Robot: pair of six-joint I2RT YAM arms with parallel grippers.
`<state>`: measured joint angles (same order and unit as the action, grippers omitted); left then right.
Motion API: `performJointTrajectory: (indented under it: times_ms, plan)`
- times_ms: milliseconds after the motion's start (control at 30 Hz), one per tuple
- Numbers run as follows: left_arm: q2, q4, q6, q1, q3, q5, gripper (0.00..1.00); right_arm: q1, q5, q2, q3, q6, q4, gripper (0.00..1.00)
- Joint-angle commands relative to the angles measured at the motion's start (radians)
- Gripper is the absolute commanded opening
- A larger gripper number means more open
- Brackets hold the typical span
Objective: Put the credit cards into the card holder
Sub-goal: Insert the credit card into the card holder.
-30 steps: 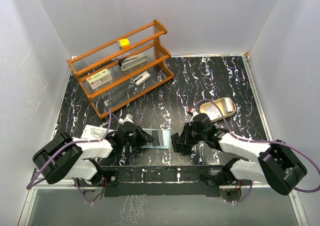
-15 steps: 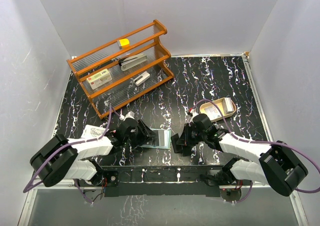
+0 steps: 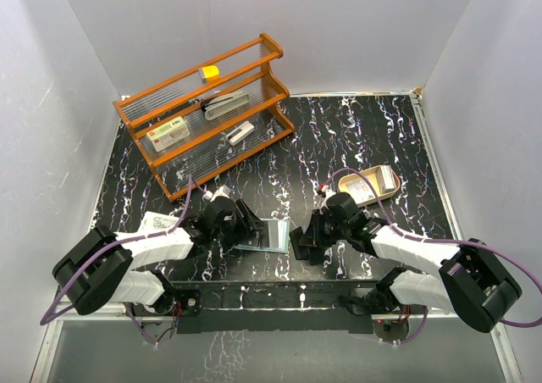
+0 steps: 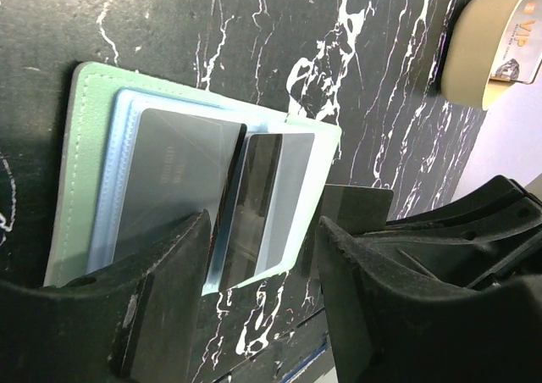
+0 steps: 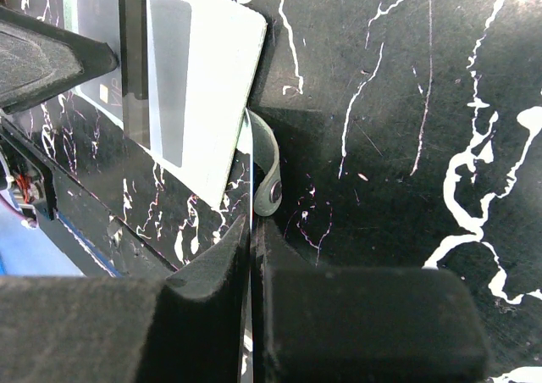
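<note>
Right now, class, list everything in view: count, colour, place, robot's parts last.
card holder: one, pale green, open, at the table's near edge
credit cards: two in the holder, grey and pale striped; at least one in the tray
tray: one, tan, right side
rack: one, orange, far left, holding four small items
table: one, black, white veins
left gripper: black, open over the holder
right gripper: black, shut on a dark card beside the holder

Black tabletop veined with white fills the middle. Plain pale grey walls close three sides, evenly lit, and an orange wooden rack stands upper left.
</note>
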<state>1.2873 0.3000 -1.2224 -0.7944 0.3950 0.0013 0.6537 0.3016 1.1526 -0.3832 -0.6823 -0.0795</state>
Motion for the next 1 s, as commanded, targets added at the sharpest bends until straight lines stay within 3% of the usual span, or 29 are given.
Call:
performJointTrajectory:
  times_ms: [0,700,967]
  plan:
    - [0.028,0.047,0.032,-0.002,0.036,0.018,0.51,0.006,-0.02,0.01,-0.016,0.024,-0.027,0.0]
    - [0.136,0.166,0.062,-0.014,0.081,0.108,0.43,0.007,-0.027,0.062,-0.035,0.043,0.0,0.0]
    - [0.086,0.13,0.051,-0.015,0.076,0.106,0.44,0.007,-0.119,0.065,-0.115,0.125,-0.106,0.0]
